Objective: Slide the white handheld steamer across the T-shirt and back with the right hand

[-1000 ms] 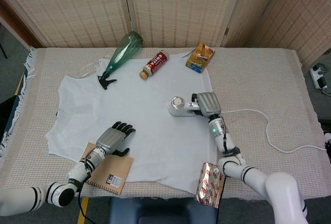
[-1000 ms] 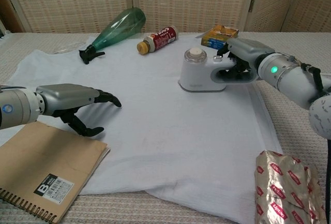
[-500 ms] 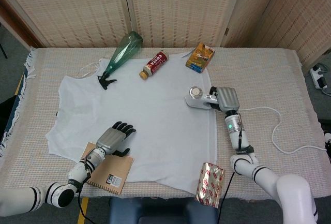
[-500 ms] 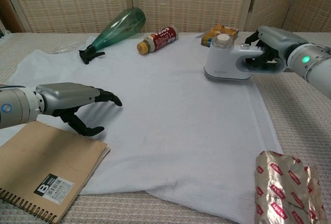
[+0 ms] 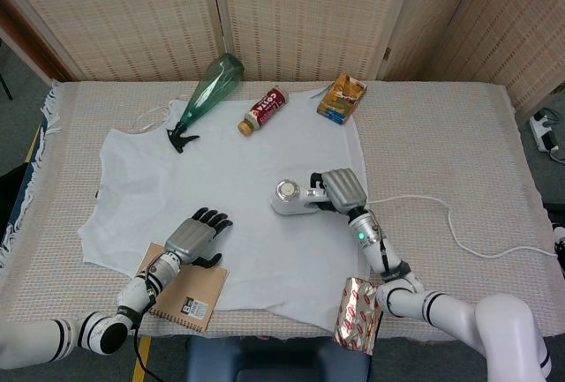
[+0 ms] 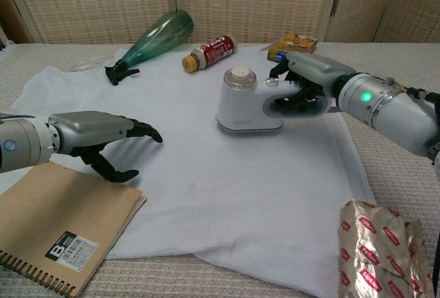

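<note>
White steamer (image 6: 242,104) upright on T-shirt (image 6: 206,174), handle wrapped by right hand (image 6: 309,81) fingers (image 6: 294,96)

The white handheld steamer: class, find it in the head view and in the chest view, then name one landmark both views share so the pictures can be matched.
Head view: the white handheld steamer sits just right of centre on the T-shirt, gripped by the right hand.
Chest view: the steamer stands slightly right of centre, above the middle.
Shared landmark: the green spray bottle lying at the T-shirt's far edge.
</note>
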Action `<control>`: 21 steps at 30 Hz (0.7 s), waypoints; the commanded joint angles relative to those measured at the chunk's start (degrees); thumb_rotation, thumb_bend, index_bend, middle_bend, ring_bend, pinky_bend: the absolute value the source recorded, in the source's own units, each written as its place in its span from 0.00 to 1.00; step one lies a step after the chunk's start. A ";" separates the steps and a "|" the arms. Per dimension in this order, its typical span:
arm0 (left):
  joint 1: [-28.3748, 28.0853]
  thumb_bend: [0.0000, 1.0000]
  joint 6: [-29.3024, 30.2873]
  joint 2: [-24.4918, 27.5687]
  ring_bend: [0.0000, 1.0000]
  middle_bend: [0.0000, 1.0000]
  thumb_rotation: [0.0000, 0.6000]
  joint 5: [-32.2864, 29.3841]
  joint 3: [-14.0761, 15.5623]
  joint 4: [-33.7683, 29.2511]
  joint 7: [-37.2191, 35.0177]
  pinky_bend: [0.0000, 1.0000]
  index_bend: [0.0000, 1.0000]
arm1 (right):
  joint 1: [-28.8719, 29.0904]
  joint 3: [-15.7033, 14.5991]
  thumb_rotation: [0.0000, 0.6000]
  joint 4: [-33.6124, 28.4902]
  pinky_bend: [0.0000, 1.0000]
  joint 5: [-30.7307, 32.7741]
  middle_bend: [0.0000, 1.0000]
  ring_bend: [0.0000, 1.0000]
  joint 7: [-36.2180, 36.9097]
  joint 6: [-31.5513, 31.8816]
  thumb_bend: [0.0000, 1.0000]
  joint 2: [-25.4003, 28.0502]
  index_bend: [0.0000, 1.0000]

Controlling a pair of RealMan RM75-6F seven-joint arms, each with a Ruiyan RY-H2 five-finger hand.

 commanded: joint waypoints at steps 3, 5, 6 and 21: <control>0.05 0.46 -0.04 0.05 0.00 0.10 0.70 0.03 0.12 0.06 -0.07 0.00 0.16 | -1.22 -2.56 1.00 -1.52 0.95 -1.87 0.86 0.82 -0.21 0.26 0.94 0.48 0.83; 0.03 0.46 -0.09 0.01 0.00 0.10 0.69 0.04 0.15 0.19 -0.06 0.00 0.16 | -2.15 -3.54 1.00 -2.88 0.95 -2.80 0.86 0.82 0.21 0.96 0.94 1.52 0.83; 0.02 0.46 -0.13 -0.02 0.00 0.10 0.69 0.03 0.16 0.23 -0.07 0.00 0.16 | -2.67 -4.05 1.00 -3.63 0.95 -3.20 0.86 0.82 0.33 1.28 0.94 2.19 0.83; -0.01 0.46 0.00 -0.16 0.00 0.10 0.70 0.23 0.22 0.27 -0.02 0.00 0.16 | -13.32 -10.07 1.00 -16.26 0.95 -6.85 0.86 0.82 4.20 8.86 0.94 18.11 0.83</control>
